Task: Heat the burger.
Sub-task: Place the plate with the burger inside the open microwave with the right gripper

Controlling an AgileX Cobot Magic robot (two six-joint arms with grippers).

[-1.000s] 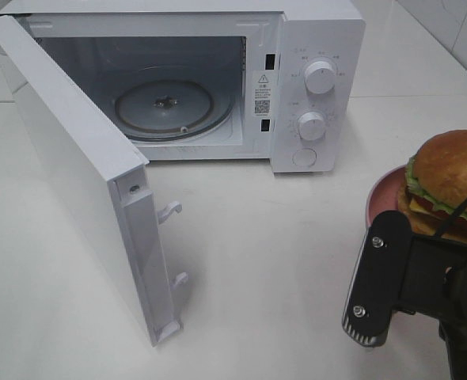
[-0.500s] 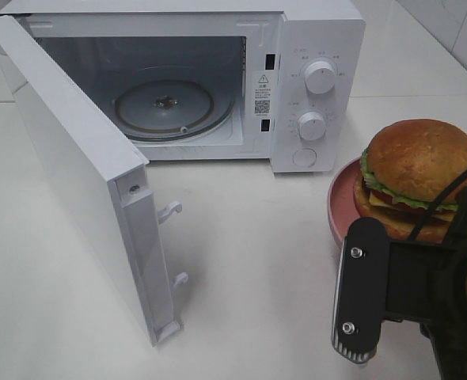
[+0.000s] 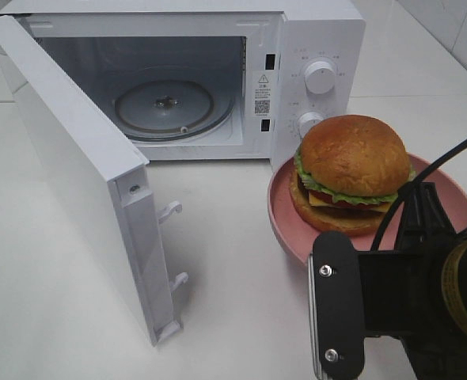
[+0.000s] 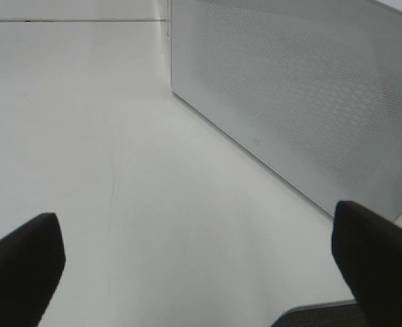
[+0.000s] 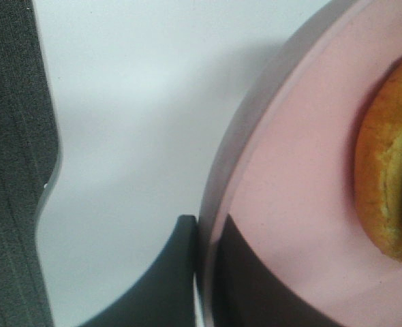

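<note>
On pink plate (image 3: 285, 220), over right half of tabletop (image 3: 233, 269), just in front of microwave (image 3: 313, 32) ctrl panel: burger (image 3: 352, 162), 1 pc. Glossy brown bun, lettuce, cheese, red layer; upright, approx. centred on plate.

Plate: round, raised rim. It hung clear of tabletop.

R gripper (image 5: 206, 231): clamped on plate rim at side nearest camera, one finger (image 5: 177, 279) outside rim, other inside on pink surface. Bun edge near but not touching fingers. Seen from above, R arm (image 3: 408, 293) covered the grip itself.

Microwave: white, at back of tabletop. Door (image 3: 75, 158) swung fully open to left. Glass turntable (image 3: 164, 107) inside, bare. 2 knobs (image 3: 320, 77) on panel; lower one partly hidden behind bun.

L gripper (image 4: 197, 272): jaws spread wide, nothing between them; high over tabletop beside door's perforated outer face.
</note>
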